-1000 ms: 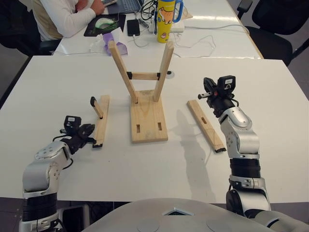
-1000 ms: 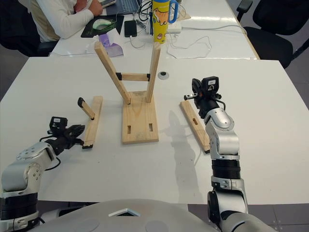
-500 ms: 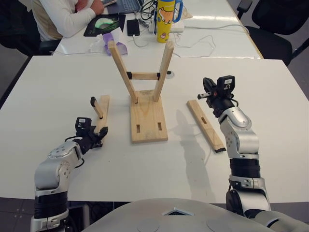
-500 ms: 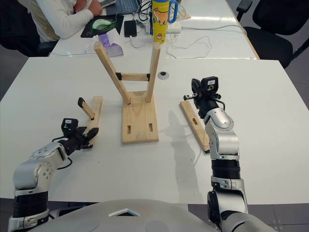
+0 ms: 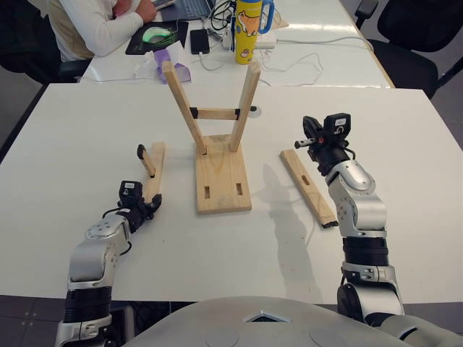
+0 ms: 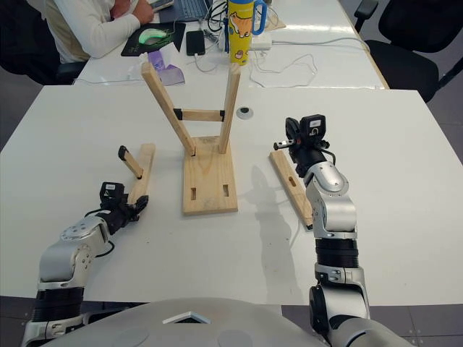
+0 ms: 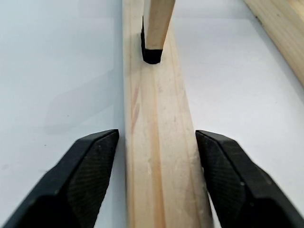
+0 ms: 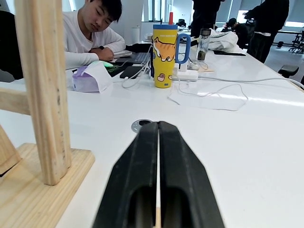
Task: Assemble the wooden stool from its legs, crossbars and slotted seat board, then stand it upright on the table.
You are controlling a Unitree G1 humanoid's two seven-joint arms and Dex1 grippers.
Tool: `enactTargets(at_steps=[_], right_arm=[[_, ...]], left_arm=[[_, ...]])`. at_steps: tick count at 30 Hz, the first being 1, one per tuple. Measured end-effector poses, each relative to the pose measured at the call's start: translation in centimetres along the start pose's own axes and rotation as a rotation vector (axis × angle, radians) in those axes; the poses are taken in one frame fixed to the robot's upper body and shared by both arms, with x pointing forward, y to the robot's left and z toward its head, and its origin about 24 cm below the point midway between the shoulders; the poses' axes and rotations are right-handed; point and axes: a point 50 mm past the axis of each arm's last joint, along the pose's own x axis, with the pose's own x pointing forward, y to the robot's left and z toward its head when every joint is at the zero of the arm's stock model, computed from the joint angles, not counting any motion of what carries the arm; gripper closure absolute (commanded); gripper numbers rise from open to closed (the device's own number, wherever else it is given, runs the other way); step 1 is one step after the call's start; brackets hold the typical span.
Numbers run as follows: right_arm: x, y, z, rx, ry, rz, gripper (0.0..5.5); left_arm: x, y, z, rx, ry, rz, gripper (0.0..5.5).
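1 loose leg (image 5: 155, 177), L gripper (image 5: 148, 207) spread astride it, R gripper (image 8: 158, 128) pressed together

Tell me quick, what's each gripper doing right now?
Left gripper: open, straddling the loose wooden leg, not yet clamped.
Right gripper: shut, holding nothing.

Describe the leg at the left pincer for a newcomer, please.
Start at the seat board mid-table. The left leg lies flat beside it. Unlike the right leg, it has a short black-tipped crossbar sticking up.
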Motion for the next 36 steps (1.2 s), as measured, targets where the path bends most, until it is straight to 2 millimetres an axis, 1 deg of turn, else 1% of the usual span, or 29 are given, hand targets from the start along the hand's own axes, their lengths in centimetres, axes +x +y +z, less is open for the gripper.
enactTargets(at_steps=[6,14,18,20,22,23,25,27,29,30,31,32,34,36], right_arm=[[0.0,0.0,0.0,0.000,0.000,0.000,5.50],[0.0,0.0,0.0,0.001,-0.001,-0.001,5.50],[0.3,-0.1,0.3,0.003,-0.011,-0.003,5.50],[0.7,-0.4,0.7,0.012,-0.018,-0.009,5.50],[1.3,-1.0,2.0,0.035,-0.058,-0.017,5.50],[1.9,-1.4,3.3,0.063,-0.095,-0.014,5.50],[2.6,-1.6,5.7,0.126,-0.160,0.019,5.50],[3.0,-1.3,7.9,0.246,-0.208,0.095,5.50],[3.1,-0.4,11.2,0.379,-0.279,0.220,5.50],[2.9,0.3,12.7,0.445,-0.304,0.308,5.50],[2.7,0.9,13.8,0.494,-0.315,0.386,5.29],[2.4,1.5,14.8,0.552,-0.316,0.471,5.22],[1.9,2.2,15.7,0.662,-0.291,0.583,4.85],[1.5,2.6,16.0,0.738,-0.243,0.656,4.53]], left_arm=[[0.1,-0.1,0.0,0.016,-0.006,-0.001,3.42],[0.2,-0.1,0.3,0.017,-0.016,-0.005,3.43],[0.4,0.2,1.8,0.030,-0.088,0.014,3.43],[0.3,0.6,3.0,0.031,-0.170,0.044,3.43],[-0.2,1.2,5.9,0.039,-0.325,0.078,3.43],[-0.8,1.3,8.2,0.059,-0.441,0.088,3.43],[-2.0,0.8,11.5,0.101,-0.606,0.081,3.43],[-3.1,0.1,13.7,0.147,-0.724,0.047,3.43],[-4.4,-0.9,15.7,0.222,-0.823,-0.020,3.43],[-4.9,-1.5,16.5,0.264,-0.860,-0.058,3.43],[-5.3,-2.1,17.1,0.298,-0.881,-0.092,3.43],[-5.6,-2.7,17.5,0.328,-0.901,-0.124,3.43],[-5.9,-3.7,18.0,0.378,-0.918,-0.182,3.43],[-6.0,-4.8,18.2,0.422,-0.921,-0.242,3.43]])
